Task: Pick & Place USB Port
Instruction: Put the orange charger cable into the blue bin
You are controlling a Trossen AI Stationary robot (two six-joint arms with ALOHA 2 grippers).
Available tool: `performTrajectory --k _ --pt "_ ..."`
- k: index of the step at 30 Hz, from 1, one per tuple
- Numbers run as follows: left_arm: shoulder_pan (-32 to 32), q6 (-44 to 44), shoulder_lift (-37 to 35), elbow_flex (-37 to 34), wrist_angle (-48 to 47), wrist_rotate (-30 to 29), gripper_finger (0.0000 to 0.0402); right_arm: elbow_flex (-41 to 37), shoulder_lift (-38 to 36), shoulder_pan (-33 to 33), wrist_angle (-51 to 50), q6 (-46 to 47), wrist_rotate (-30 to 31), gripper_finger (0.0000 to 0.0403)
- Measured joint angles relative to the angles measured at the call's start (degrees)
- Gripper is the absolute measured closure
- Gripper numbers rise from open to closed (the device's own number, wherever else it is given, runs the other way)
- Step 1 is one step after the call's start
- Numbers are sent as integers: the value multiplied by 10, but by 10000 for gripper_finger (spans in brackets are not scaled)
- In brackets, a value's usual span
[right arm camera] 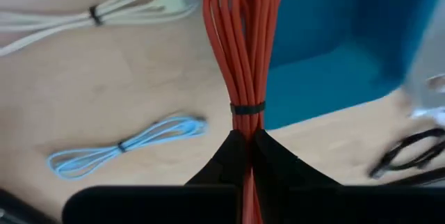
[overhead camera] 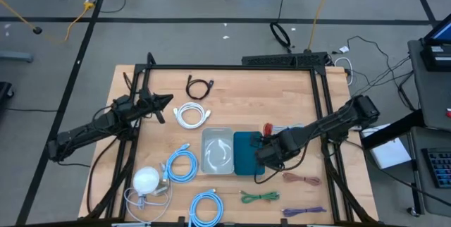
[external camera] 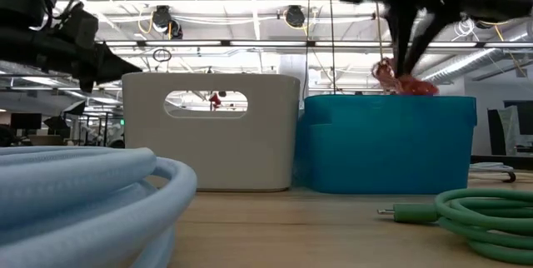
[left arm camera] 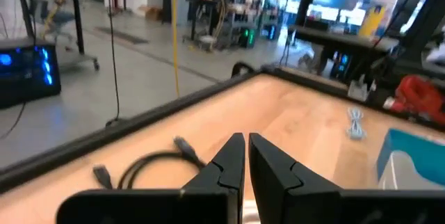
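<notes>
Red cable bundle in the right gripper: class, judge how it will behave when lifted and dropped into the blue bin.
The red cable bundle probably keeps its shape, hanging in tight, parallel strands from the right gripper. Its tie should keep the strands together. It looks light, so loops may catch the blue bin rim.

Pale wooden tabletop [overhead camera: 232, 93] is showing smooth grain; teal plastic bin [external camera: 387, 143] is looking matt, red cable bundle [right arm camera: 240, 50] rubbery.
</notes>
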Motion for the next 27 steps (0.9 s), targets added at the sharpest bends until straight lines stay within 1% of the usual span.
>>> performTrajectory --k 6,8,12,14,18,20,22,24,27 --pt "0 -19 32 0 -2 7 378 94 2 0 -10 6 -5 400" --pt "0 -19 45 0 0 10 378 118 1 0 -7 13 -40 400" --pt "0 -19 61 -1 6 15 378 129 26 3 3 27 -146 400" --pt "0 -19 64 -1 9 15 378 128 55 8 -9 25 -162 400" --pt "0 -19 65 -2 23 15 378 127 104 12 -42 10 -162 400" --pt "0 -19 65 -2 29 15 378 127 117 8 -32 6 -161 400" --pt "0 -18 65 -2 34 19 378 127 121 3 -13 -2 -154 400" --pt "0 -19 65 -2 37 27 378 127 117 0 2 -9 -132 400" --pt "0 -18 65 -2 39 30 378 127 102 -10 26 -10 -125 400"
